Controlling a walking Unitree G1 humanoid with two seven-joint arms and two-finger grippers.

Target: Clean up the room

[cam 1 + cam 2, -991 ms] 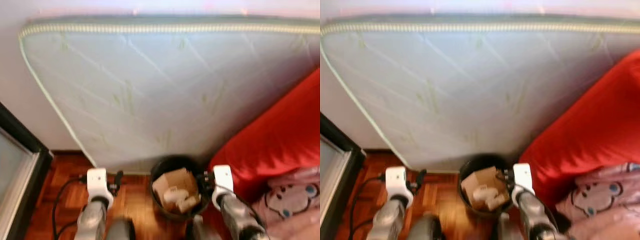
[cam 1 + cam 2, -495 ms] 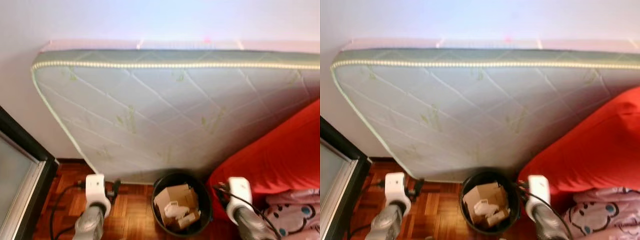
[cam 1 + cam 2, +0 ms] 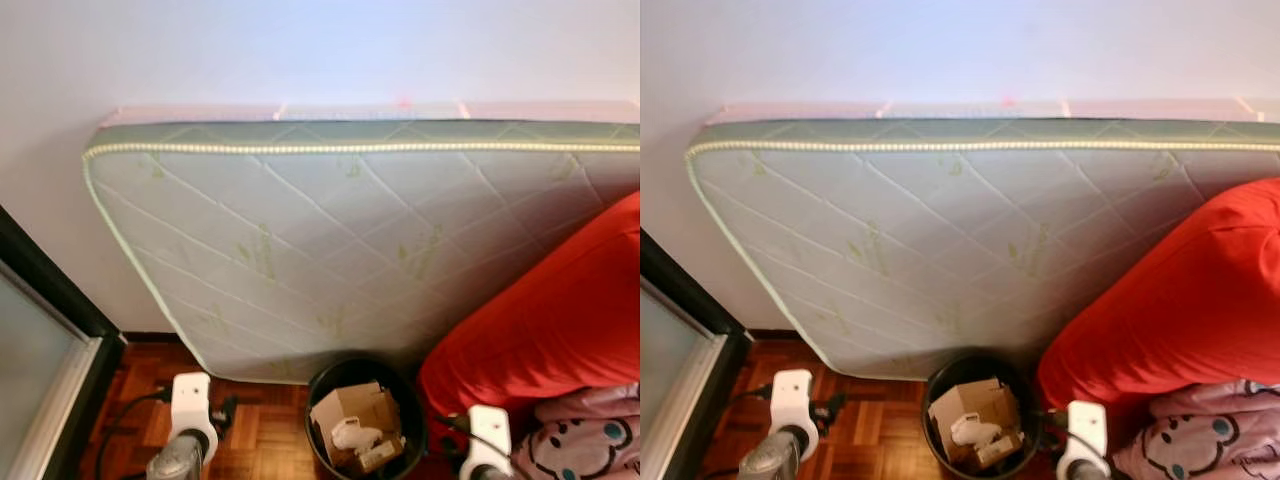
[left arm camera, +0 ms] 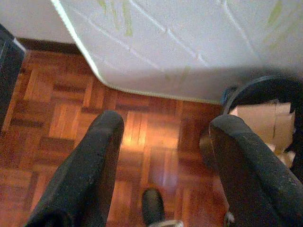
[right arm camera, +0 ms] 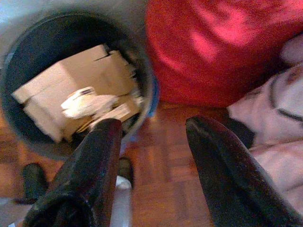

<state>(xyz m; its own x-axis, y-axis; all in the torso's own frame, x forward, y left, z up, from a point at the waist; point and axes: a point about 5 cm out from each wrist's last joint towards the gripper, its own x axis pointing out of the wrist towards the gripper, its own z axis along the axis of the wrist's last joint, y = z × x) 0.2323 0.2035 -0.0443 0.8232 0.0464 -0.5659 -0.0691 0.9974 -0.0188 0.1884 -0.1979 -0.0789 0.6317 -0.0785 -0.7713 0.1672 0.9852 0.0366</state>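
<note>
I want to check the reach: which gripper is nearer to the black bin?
Right. The right gripper hangs beside the black bin, by its rim; the left gripper is farther, over bare floor.

Mattress (image 3: 340, 240) leans against wall (image 3: 300, 50); bin (image 3: 322, 382) before it holds boxes (image 3: 352, 415); cushion (image 3: 545, 330) right of bin.

I count one mattress (image 3: 350, 240) leaning on the wall across the middle of the head view. One black bin (image 3: 362, 420) stands at the bottom centre, and in it I make out one cardboard box (image 3: 352, 408) and one crumpled white scrap (image 3: 352, 436); the rest of its contents are too jumbled to count. One red cushion (image 3: 545, 330) fills the right side, with one pink printed fabric (image 3: 590, 440) at the lower right. I have two pincers: my left pincer (image 4: 161, 156) and my right pincer (image 5: 151, 156), each with two black fingers spread apart.
</note>
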